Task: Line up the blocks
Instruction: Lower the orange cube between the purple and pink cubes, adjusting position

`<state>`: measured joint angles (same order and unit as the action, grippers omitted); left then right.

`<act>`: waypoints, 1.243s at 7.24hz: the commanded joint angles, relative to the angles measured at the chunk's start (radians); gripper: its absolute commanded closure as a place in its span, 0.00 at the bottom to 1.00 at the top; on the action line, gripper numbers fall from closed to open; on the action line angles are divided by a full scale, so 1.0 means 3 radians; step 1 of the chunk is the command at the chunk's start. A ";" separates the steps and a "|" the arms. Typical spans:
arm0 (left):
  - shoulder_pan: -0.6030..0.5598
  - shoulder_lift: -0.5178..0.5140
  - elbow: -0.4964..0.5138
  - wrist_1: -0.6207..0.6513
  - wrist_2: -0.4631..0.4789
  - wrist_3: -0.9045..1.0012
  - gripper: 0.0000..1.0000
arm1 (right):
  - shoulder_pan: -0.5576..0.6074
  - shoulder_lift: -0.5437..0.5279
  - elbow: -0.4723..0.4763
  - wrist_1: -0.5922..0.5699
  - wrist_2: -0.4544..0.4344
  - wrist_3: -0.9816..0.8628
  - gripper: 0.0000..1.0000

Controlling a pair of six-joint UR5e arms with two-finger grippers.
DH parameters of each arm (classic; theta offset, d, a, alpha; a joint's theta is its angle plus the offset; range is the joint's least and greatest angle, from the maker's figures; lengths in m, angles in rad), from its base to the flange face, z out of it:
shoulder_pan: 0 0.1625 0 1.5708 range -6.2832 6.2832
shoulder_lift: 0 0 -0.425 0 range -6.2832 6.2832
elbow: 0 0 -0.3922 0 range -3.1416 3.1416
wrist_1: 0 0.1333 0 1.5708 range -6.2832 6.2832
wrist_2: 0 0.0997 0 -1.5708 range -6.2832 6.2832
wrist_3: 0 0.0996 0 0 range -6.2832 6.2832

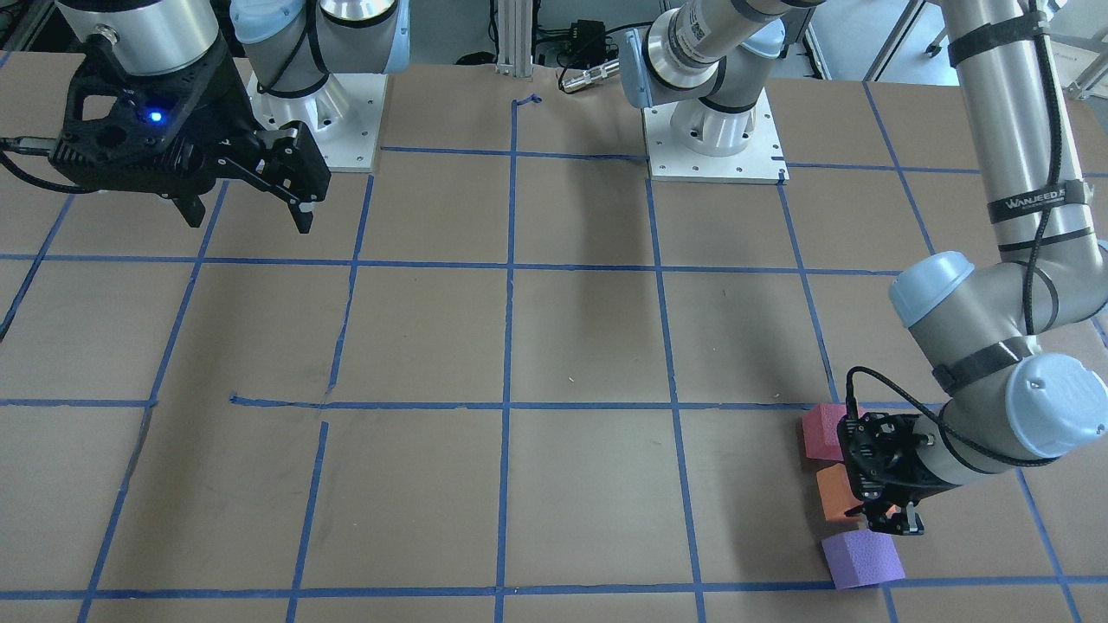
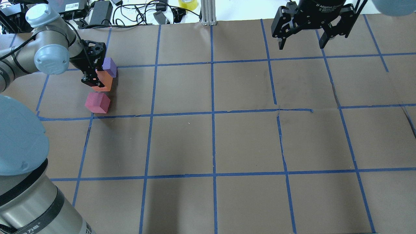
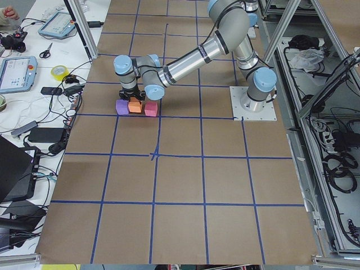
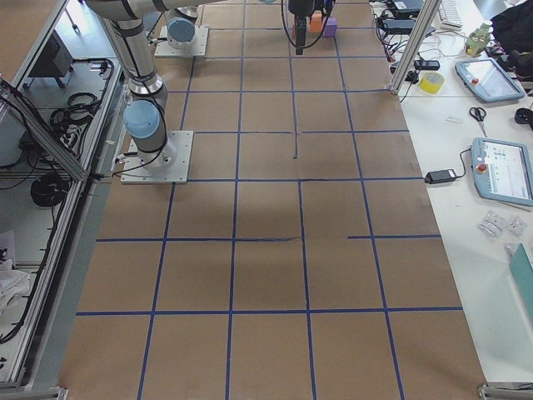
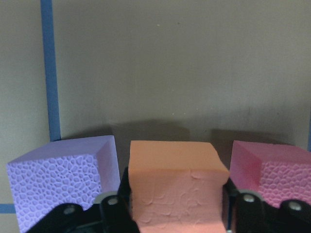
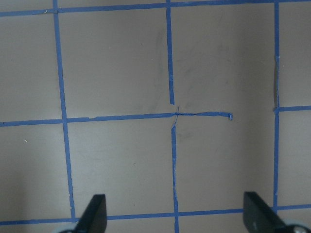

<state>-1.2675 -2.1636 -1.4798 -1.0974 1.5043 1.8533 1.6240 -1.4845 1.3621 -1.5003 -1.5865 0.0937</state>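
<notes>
Placing step, I reckon: left gripper clamped on the orange matte foam cube, upper left of the overhead view, between the purple foam cube and pinkish-red foam cube; next I'd release and lift straight up; right gripper spread wide, empty.

Your left arm stretches out low, wrist bent down, left gripper clamped on the orange block. Your right gripper hangs high, pointing down, fingers spread wide.
</notes>
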 commanded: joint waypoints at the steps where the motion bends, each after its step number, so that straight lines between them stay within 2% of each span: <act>1: 0.0017 -0.0023 -0.0012 0.0017 0.0002 -0.0046 1.00 | -0.0008 -0.0001 0.0000 -0.0005 -0.0004 0.0005 0.00; 2: 0.0022 -0.0028 -0.0007 0.0017 0.0007 -0.0047 1.00 | -0.0008 0.0004 0.0000 -0.0010 0.0001 0.0000 0.00; 3: 0.0022 -0.0028 -0.0042 0.0027 -0.0013 -0.0123 0.75 | -0.0008 0.0004 0.0000 -0.0015 -0.0004 0.0000 0.00; 6: 0.0027 -0.0018 -0.0119 0.0145 0.0002 -0.0342 0.41 | -0.0003 -0.0001 0.0000 -0.0020 0.0001 0.0000 0.00; 9: 0.0027 0.0038 -0.0124 0.0089 0.0007 -0.0415 0.37 | 0.0002 -0.0001 0.0000 -0.0020 0.0001 0.0005 0.00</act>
<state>-1.2594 -2.1580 -1.5161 -1.0659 1.5052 1.7332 1.6242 -1.4848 1.3622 -1.5063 -1.5861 0.0950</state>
